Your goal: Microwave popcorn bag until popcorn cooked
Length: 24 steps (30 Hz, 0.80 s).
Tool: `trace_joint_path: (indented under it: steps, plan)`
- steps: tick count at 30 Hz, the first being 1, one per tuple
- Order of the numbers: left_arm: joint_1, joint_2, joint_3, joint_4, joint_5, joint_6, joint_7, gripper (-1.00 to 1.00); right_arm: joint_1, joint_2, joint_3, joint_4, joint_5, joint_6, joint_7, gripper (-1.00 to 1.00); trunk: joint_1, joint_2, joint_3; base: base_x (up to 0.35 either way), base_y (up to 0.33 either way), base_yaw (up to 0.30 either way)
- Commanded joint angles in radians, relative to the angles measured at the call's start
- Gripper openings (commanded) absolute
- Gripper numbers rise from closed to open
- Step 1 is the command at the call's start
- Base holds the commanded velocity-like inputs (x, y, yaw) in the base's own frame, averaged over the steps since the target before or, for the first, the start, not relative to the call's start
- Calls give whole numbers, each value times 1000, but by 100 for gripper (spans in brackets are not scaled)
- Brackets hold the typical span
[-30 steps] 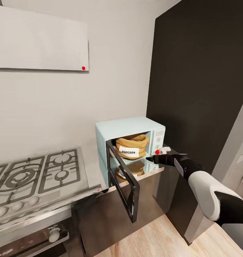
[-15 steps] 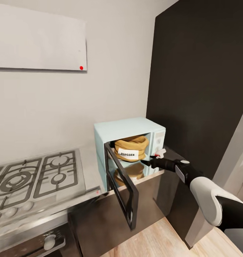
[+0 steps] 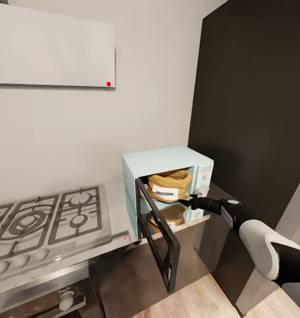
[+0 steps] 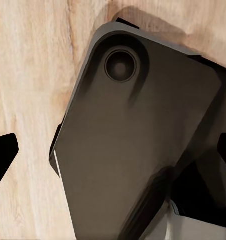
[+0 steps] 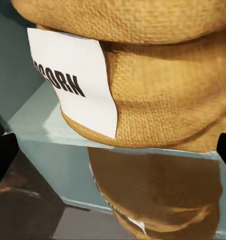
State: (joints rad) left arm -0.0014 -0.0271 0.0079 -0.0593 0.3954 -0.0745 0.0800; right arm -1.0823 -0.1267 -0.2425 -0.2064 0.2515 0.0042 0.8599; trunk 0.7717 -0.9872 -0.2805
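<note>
The tan popcorn bag (image 3: 169, 186) sits upright inside the mint-blue microwave (image 3: 163, 160), its white POPCORN label facing out. The microwave's dark glass door (image 3: 161, 240) hangs wide open toward me on its left hinge. My right gripper (image 3: 186, 202) hovers at the opening's lower right corner, just in front of the bag. In the right wrist view the bag (image 5: 157, 75) is close up and the right gripper (image 5: 113, 152) stands open, nothing held. My left gripper (image 4: 113, 155) is open over the wooden floor (image 4: 28, 75). No popcorn is visible.
The microwave stands on the steel countertop (image 3: 119, 207), with the gas hob (image 3: 48, 221) to its left and an oven front (image 3: 44, 302) below. A white hood (image 3: 53, 48) hangs above. A tall dark cabinet (image 3: 256, 110) rises at the right. My base (image 4: 137, 130) is under the left gripper.
The head view has shifted slightly. My right gripper has moved a little lower and closer to the microwave opening. The bag and door stay where they were.
</note>
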Motion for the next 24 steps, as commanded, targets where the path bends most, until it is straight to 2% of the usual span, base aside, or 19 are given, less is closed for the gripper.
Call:
trace_joint_path:
  steps: [1,9,14,24]
  plan:
    - [0,0,0,-1,3,-2,3,100,-1,-2,-9,-1,9,-1,4,100,0,-1,-1,195,0,1]
    - [0,1,0,-1,3,-2,3,100,-1,-3,-6,-4,10,-13,5,100,0,-1,-1,298,0,0]
    - [0,1,0,-1,3,-2,3,100,-1,8,-3,4,15,-12,7,100,0,-1,-1,294,0,0]
    - [0,1,0,-1,3,-2,2,100,-1,19,-1,15,14,-11,16,100,0,-1,-1,34,0,0]
